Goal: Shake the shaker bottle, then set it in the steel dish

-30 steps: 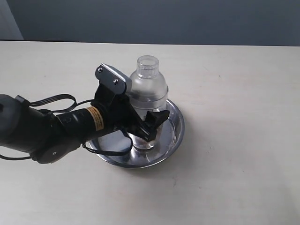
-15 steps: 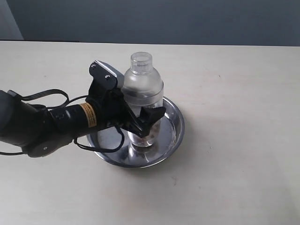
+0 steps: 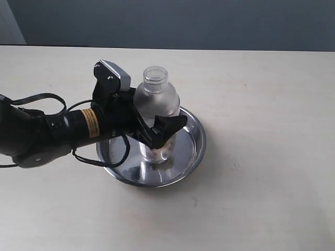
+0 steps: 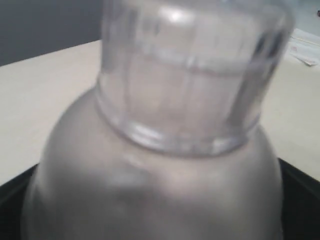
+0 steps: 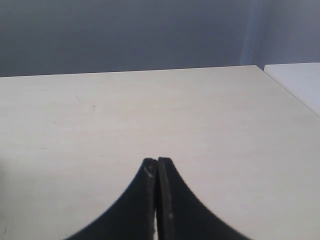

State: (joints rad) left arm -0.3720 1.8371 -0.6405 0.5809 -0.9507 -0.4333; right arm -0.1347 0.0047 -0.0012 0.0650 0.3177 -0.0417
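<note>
Fingers [image 3: 170,125] open round shaker bottle [image 3: 155,104], down in steel dish [image 3: 194,142]
imo seat the base flat mid-dish before backing away

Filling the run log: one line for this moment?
left gripper: open round shaker bottle | shaker bottle: upright in steel dish | right gripper: shut, empty

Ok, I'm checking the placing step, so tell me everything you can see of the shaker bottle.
The shaker bottle is clear plastic, with a frosted domed top and a small round clear cap. There are brown grains at its bottom. It stands about upright inside the steel dish, with its base low at the dish floor, though I cannot tell whether it fully rests there. The left gripper is open round its body. The left wrist view shows only the dome and cap, close up.
</note>
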